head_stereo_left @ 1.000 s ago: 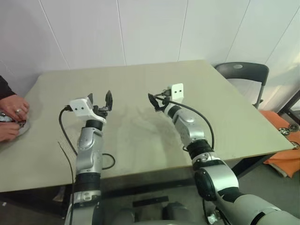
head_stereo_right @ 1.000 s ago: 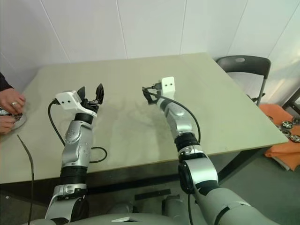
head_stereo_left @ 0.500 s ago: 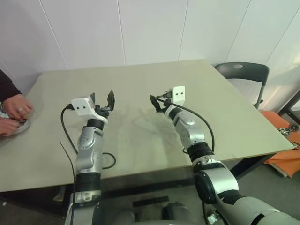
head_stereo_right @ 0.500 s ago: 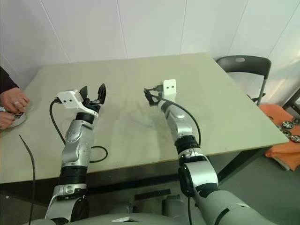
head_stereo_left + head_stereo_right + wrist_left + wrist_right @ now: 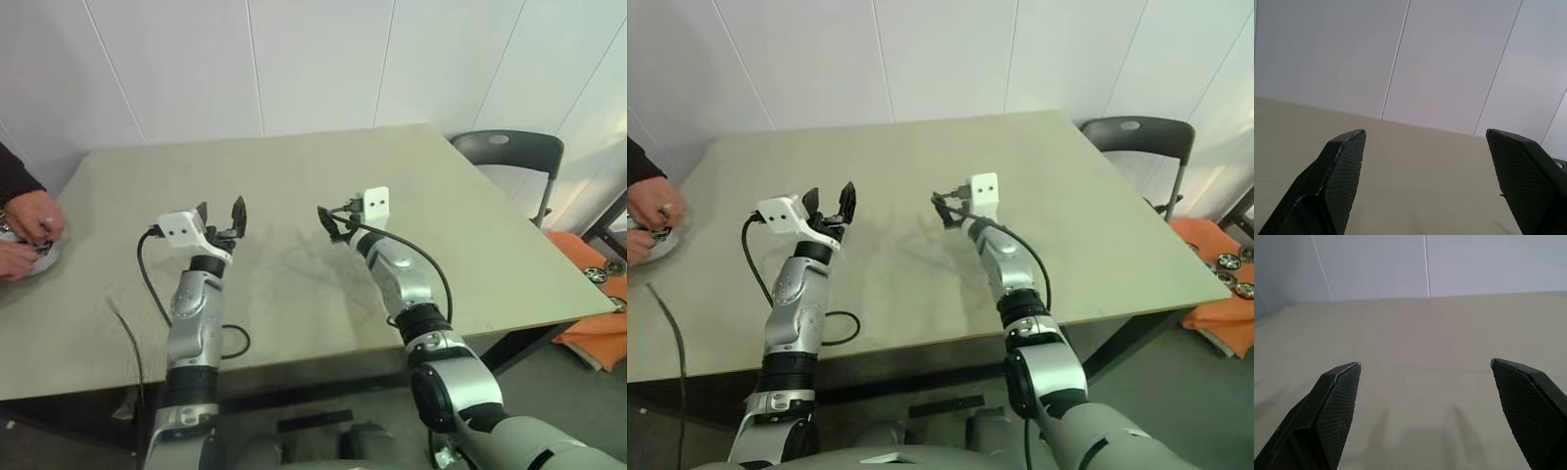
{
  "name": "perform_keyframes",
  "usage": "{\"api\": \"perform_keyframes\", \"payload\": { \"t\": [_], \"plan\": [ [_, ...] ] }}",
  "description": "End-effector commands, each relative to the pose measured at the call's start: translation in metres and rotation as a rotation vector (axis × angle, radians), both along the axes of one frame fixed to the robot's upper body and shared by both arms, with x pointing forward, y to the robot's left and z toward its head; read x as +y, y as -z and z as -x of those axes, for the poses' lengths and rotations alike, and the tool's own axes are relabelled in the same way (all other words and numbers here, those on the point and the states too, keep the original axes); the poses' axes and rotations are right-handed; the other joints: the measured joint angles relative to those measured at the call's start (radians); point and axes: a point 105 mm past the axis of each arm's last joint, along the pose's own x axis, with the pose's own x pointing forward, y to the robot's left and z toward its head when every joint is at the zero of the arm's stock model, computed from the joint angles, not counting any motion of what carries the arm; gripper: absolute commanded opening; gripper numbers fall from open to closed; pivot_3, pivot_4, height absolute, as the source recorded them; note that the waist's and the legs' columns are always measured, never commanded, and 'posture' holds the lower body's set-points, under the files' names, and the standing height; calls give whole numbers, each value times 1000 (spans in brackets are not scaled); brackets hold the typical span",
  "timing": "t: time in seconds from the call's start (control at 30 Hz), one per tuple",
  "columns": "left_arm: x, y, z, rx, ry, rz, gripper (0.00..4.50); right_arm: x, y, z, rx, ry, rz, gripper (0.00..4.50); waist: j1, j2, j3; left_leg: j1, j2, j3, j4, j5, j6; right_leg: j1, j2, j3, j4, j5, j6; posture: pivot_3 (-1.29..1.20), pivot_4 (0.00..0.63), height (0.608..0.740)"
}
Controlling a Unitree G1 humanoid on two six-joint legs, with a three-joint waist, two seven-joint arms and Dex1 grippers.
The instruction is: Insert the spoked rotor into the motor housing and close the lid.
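In your head views, both arms are reaching out over the pale beige rectangular bench (image 5: 323,313). Your left gripper (image 5: 221,212) is hovering above the bare top with its jaws spread, and your right gripper (image 5: 329,223) is hovering near the middle. At the bench's far left edge a person's hands (image 5: 26,235) are working on a small round silvery part (image 5: 649,245), too hidden to say which one. A grey chair (image 5: 509,157) is standing beyond the far right corner.

Your left wrist view is showing the black textured fingers (image 5: 1339,171) held wide apart over bare bench.

Your right wrist view is showing those fingers (image 5: 1337,406) spread wide too, holding nothing.
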Motion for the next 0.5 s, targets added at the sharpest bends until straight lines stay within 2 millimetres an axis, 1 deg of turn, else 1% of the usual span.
{"api": "perform_keyframes", "payload": {
  "t": [0.03,0.07,0.2,0.3,0.37,0.5],
  "plan": [
    [-3,-7,3,-45,-3,1,4184,10,-19,3,-80,-54,-1,4439,-1,0,0,0,0,0,0,0,0,0,0,0,0,0,0,0,0,740],
    [-4,-7,3,-48,0,-3,4184,11,-20,3,-84,-61,2,4439,-1,0,0,0,0,0,0,0,0,0,0,0,0,0,0,0,0,740],
    [1,-2,2,-39,-28,1,4184,10,-10,-1,-36,-38,-12,4439,-1,0,0,1,0,0,0,0,0,1,0,0,0,0,0,0,0,740],
    [-3,-3,4,-46,-10,-3,4184,16,-13,3,-60,-72,-6,4439,0,0,0,1,0,0,0,0,0,1,0,0,0,0,0,0,0,740],
    [-4,-2,3,-46,-6,-8,4184,15,-11,2,-52,-66,-7,4439,0,0,0,1,0,0,0,0,0,1,0,0,0,0,0,0,0,740],
    [0,0,1,-45,-29,3,4184,17,-6,2,-39,-62,-14,4439,0,0,0,1,0,0,0,0,0,1,0,0,0,0,0,0,0,740]
  ]
}}
